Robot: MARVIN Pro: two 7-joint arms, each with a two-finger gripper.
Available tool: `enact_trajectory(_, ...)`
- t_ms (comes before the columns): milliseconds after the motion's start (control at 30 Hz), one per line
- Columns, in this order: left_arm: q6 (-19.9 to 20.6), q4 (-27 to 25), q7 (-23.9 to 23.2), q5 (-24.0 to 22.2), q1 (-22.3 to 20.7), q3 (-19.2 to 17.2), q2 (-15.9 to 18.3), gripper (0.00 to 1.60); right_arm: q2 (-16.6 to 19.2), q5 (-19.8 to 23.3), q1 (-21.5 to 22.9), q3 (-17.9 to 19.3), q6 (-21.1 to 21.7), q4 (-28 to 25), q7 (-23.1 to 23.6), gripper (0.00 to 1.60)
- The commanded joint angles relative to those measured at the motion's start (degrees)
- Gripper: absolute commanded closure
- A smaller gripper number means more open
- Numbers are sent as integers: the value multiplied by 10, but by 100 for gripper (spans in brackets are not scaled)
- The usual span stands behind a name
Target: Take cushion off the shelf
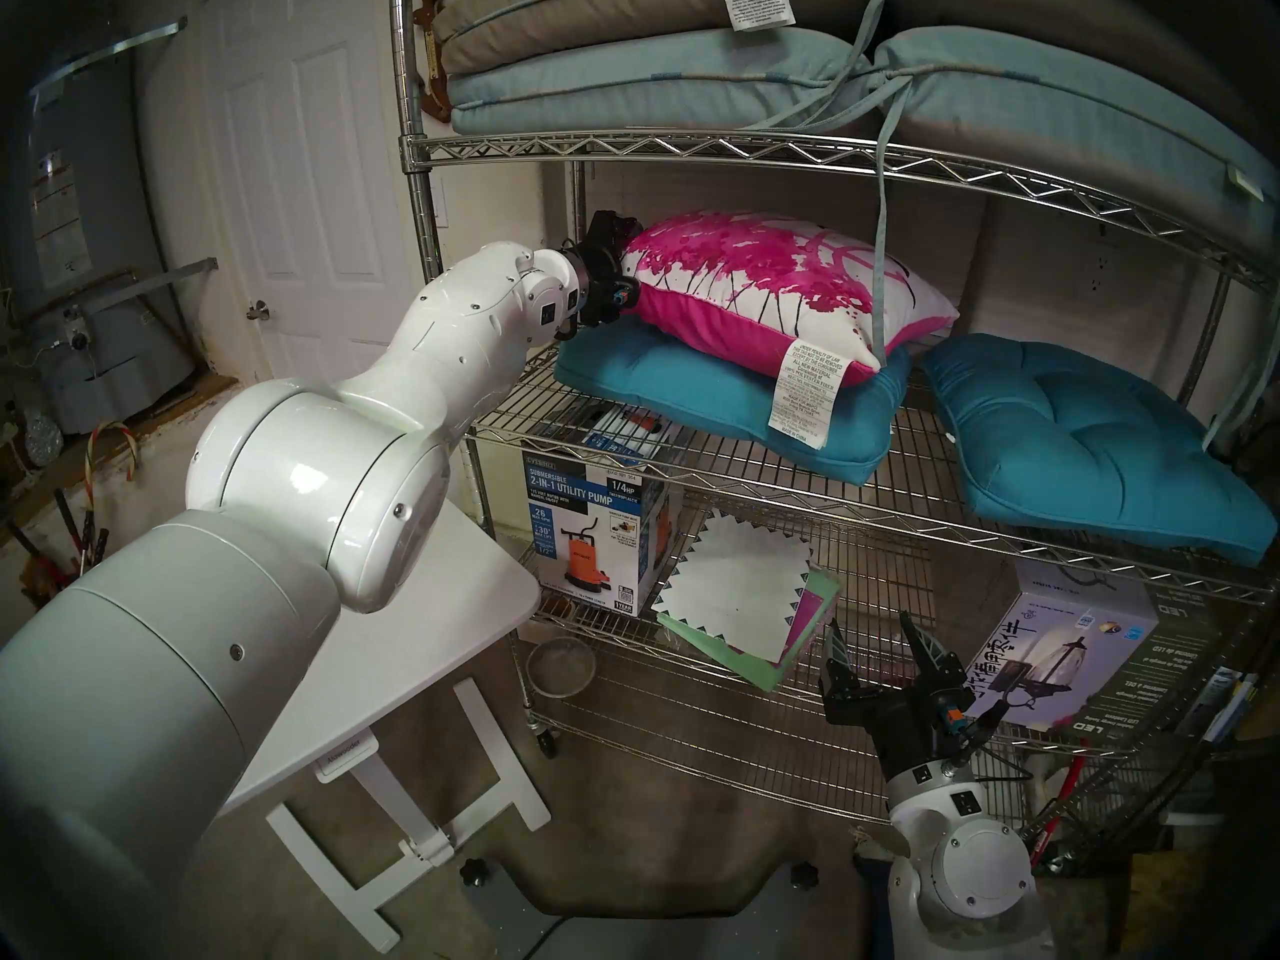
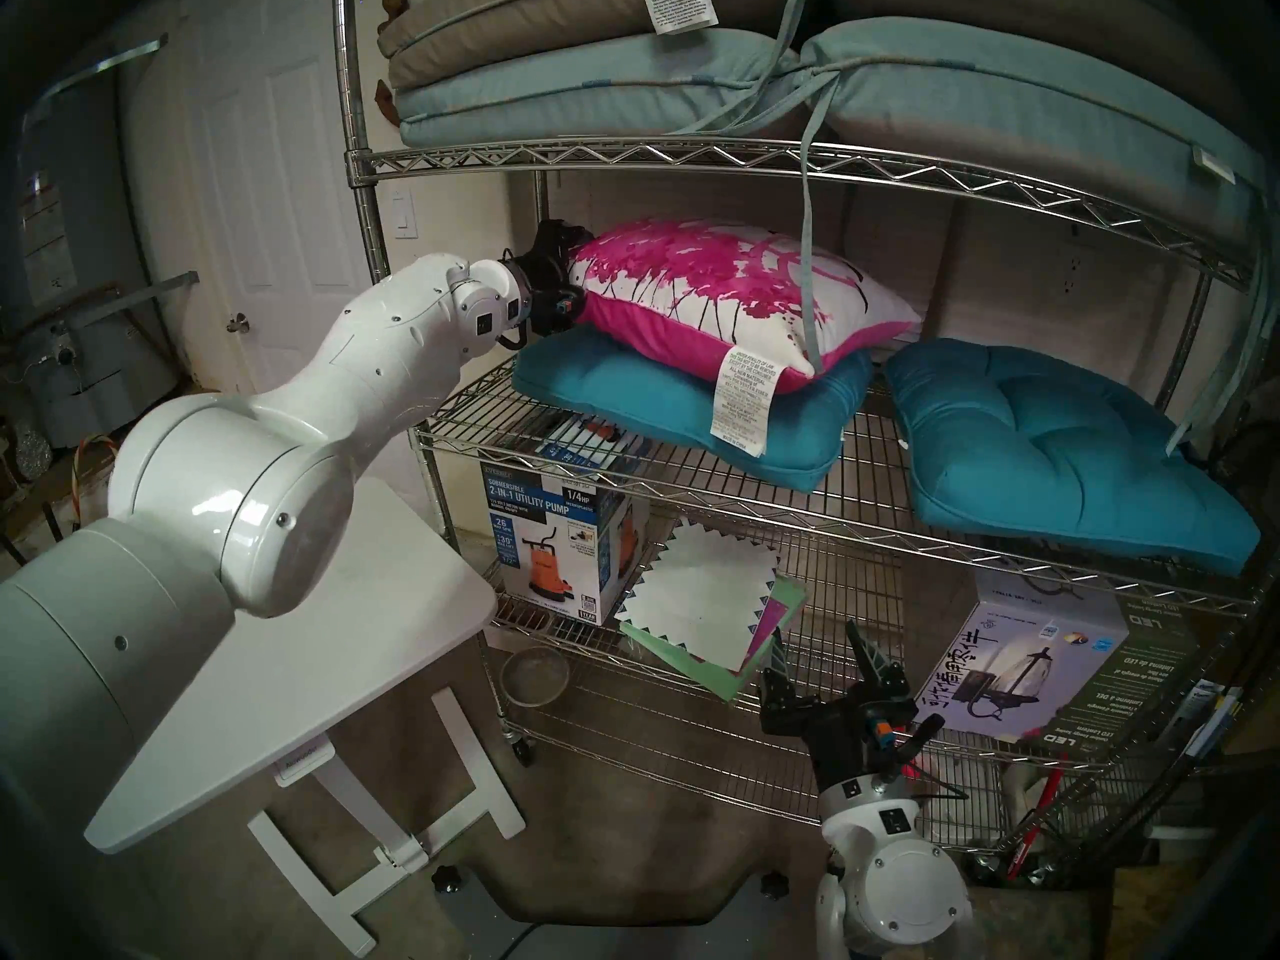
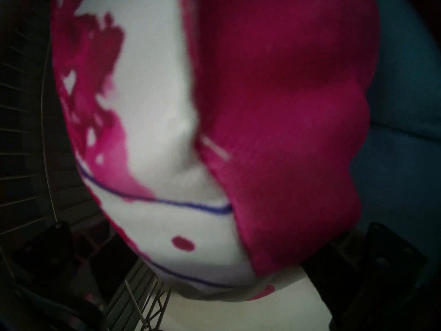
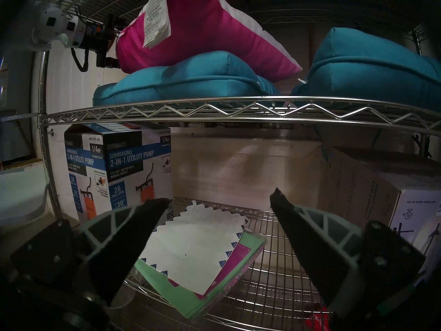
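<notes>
**Left Jaws Astride the Cushion's Corner, Not Yet Closed**

Head views: magenta-and-white cushion (image 1: pixel 776 293) lying tilted on the left teal seat cushion (image 1: pixel 727 397), on the middle tier of the wire shelf (image 1: pixel 692 149), close to the left post. Left jaws level at the cushion's left end, spread wide, one finger above the corner and one below. Right jaws low on the right, before the lower tier, spread wide and holding nothing. Pale tie strap (image 1: pixel 881 245) hanging from the upper tier across the cushion's near right corner, beside the long white label (image 1: pixel 807 397).

Left wrist view: blurred. Cushion corner filling the space between the two finger bases, white front on one side and magenta back on the other. Fingertips hidden; no pinch visible in the fabric.

Right wrist view: utility pump box (image 4: pixel 119 170) and envelopes (image 4: pixel 195 247) ahead; cushion high near the centre.

Probably best to push a little deeper before closing, to catch stuffing rather than cover alone. Then clamp firmly, lift just clear of the teal seat cushion to avoid dragging it along, and draw out to the near left, away from the strap, toward the white counter (image 1: pixel 415 626).
</notes>
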Motion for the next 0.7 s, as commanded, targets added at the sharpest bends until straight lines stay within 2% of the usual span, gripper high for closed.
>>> enact_trajectory(0, -11, 0, 16, -2, -39, 1, -26, 0, -1, 1, 1, -1, -3, -14, -1, 0)
enact_trajectory(367, -24, 10, 27, -4, -53, 4, -21, 0, -1, 1, 0, -1, -3, -16, -1, 0)
enact_trajectory(467, -2, 20, 23, -6, -64, -1, -26, 0, -1, 1, 0, -1, -3, -15, -1, 0)
enact_trajectory(667, 0, 31, 27, -5, -69, -2, -29, 0, -1, 1, -1, -1, -3, -16, -1, 0)
